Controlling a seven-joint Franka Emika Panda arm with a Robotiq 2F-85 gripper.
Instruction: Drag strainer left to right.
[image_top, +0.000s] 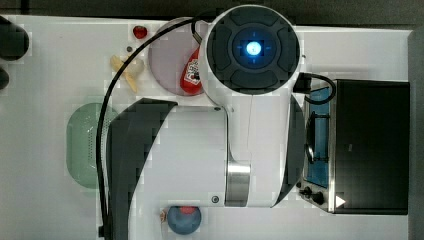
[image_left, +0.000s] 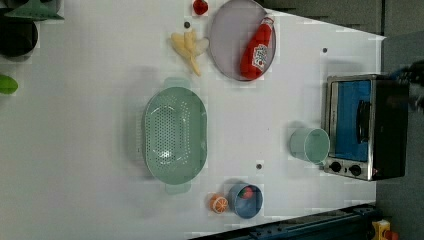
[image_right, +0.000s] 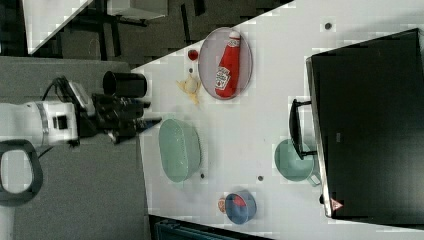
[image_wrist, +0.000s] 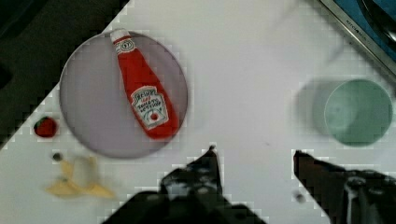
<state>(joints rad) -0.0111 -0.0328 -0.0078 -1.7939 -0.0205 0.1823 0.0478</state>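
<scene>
The strainer (image_left: 175, 132) is a pale mint-green oval colander with small holes and tab handles, resting upright on the white table (image_left: 90, 150). It also shows in the right view (image_right: 180, 149), and in the top view the strainer (image_top: 82, 145) is partly covered by my arm. My gripper (image_right: 148, 115) hangs apart from it, high above the table on the right view's left. In the wrist view the gripper (image_wrist: 254, 161) is open, with bare table between its dark fingers (image_wrist: 205, 170).
A ketchup bottle (image_left: 257, 47) lies on a grey plate (image_left: 227, 30), with a banana peel (image_left: 190, 47) and a strawberry (image_left: 200, 6) nearby. A mint cup (image_left: 310, 145) stands by the toaster oven (image_left: 362, 125). A blue bowl (image_left: 245, 200) and an orange slice (image_left: 218, 203) sit near the table edge.
</scene>
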